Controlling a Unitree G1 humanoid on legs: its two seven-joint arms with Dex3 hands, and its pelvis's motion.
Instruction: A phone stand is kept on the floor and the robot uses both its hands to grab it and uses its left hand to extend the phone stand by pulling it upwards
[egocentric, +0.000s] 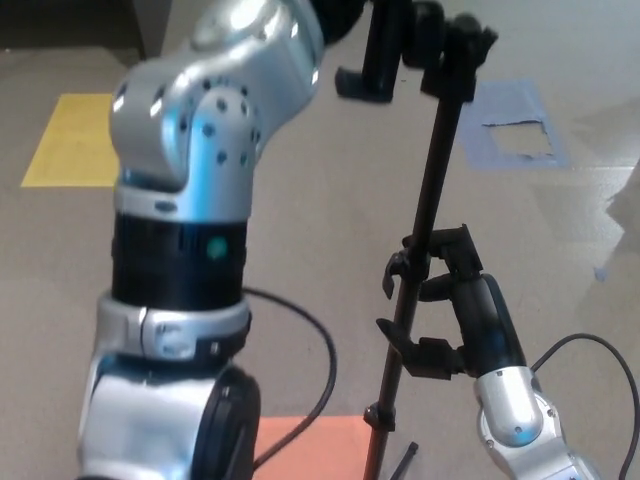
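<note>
In the head view, your left arm (190, 200) rose up the picture's left side, and only a sliver of the left hand (345, 12) showed at the top edge by the clamp head of the phone stand (430, 190), so you could not tell how its fingers sat. Your right hand (440, 315) was clamped on the stand's thin black pole low down, fingers hooked around it from the right. The stand stood upright, slightly tilted, over the grey floor (330, 200), running from an orange patch (315, 445) at the bottom edge to the top of the picture.
</note>
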